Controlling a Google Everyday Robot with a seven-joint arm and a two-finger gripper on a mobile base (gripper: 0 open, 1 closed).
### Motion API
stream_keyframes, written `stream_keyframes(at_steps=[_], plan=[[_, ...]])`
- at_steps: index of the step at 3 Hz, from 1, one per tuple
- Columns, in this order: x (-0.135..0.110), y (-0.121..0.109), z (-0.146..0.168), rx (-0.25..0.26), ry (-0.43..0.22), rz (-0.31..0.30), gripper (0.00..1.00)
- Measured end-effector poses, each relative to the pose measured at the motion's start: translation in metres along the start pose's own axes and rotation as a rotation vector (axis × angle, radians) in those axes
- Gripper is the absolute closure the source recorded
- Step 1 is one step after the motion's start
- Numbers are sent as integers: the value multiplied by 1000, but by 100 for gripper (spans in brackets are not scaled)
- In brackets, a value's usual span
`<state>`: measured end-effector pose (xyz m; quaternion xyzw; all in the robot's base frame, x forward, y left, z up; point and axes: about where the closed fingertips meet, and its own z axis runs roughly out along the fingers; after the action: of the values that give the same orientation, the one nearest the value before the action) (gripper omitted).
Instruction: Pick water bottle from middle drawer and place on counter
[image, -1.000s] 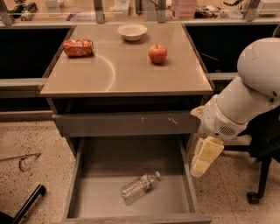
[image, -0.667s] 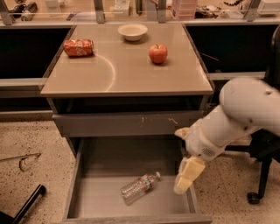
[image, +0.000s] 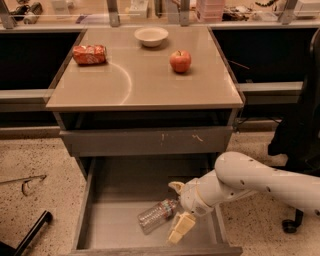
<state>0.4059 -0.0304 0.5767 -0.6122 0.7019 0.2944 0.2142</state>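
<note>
The water bottle (image: 156, 215) lies on its side on the floor of the open middle drawer (image: 116, 197), with its white cap pointing to the right. My gripper (image: 178, 207) has come down into the drawer from the right on a white arm. It is open, and its pale fingers (image: 181, 227) stand on either side of the bottle's cap end. I cannot tell if they touch the bottle. The tan counter (image: 150, 85) with its pale arc is above, at the top of the cabinet.
On the counter are a crushed orange-red can (image: 90, 54), a white bowl (image: 151, 36) and a red apple (image: 180, 61). A scratched grey drawer front (image: 150, 141) hangs above the open drawer. A dark chair (image: 300, 130) stands to the right. A thin rod with a small hook lies on the floor to the left.
My arm has swung left and down into the drawer. The gripper went from beside the drawer's right wall to the bottle's cap end. The bottle has not moved.
</note>
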Motion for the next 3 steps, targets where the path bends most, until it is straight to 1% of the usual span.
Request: stream_keyframes(at_steps=[1, 2, 3], plan=[[0, 0, 0, 0, 0, 0, 0], [5, -11, 14, 23, -18, -8, 0], [15, -29, 43, 70, -18, -22, 0]])
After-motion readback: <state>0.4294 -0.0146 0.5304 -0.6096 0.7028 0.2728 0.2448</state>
